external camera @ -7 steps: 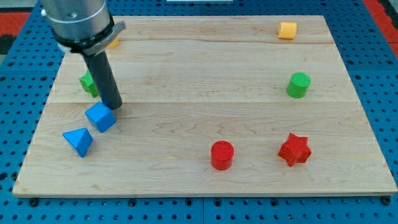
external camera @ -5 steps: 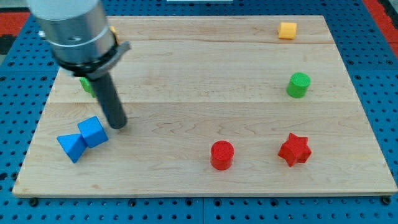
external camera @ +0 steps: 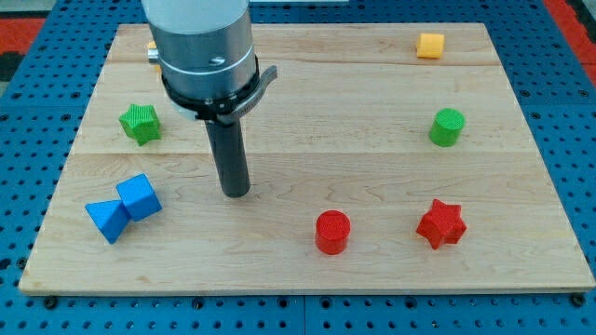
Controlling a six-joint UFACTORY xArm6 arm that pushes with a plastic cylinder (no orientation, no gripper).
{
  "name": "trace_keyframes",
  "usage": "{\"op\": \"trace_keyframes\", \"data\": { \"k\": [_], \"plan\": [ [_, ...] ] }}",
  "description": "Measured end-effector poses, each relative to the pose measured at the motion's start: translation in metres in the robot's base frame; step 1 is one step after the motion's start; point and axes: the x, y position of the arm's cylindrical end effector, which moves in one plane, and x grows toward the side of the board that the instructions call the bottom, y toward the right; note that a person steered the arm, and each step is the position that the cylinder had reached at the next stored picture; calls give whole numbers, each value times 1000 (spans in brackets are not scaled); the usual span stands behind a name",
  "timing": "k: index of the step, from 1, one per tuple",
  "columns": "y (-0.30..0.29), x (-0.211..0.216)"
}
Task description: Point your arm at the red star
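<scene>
— So, where is the red star (external camera: 440, 223) in the camera view?

— Low at the view's right on the table (external camera: 307, 102), near the bottom edge. It is a glossy red block with blunt points, lying flat and touching nothing.

— And my tip (external camera: 237, 193)?

— It rests on bare wood left of the middle, well apart from the star. The red cylinder (external camera: 332, 232) lies between them, nearer the star. No gripper shows: the arm ends in a straight dark rod under a grey metal collar.

— What sits closest to the tip?

— To the view's left, a blue cube (external camera: 140, 196) and a blue wedge-like block (external camera: 107, 220), touching each other. Above them is a ribbed green star (external camera: 140, 123).

— The rest?

— A green cylinder (external camera: 447, 127) stands at the right, above the red star. A yellow block (external camera: 430, 45) lies near the top right corner. Another yellowish block (external camera: 151, 48) peeks from behind the collar at the top left; its shape cannot be told.

— The surface?

— Pale planks with fine grain, on a blue perforated base (external camera: 37, 121).
</scene>
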Motion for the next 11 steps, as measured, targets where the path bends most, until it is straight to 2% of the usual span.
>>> {"op": "trace_keyframes", "data": {
  "k": [1, 2, 3, 4, 5, 7, 10, 11],
  "plan": [
    [2, 55],
    [78, 84],
    [144, 95],
    [162, 86],
    [147, 75],
    [160, 90],
    [225, 95],
    [277, 94]
  ]
}}
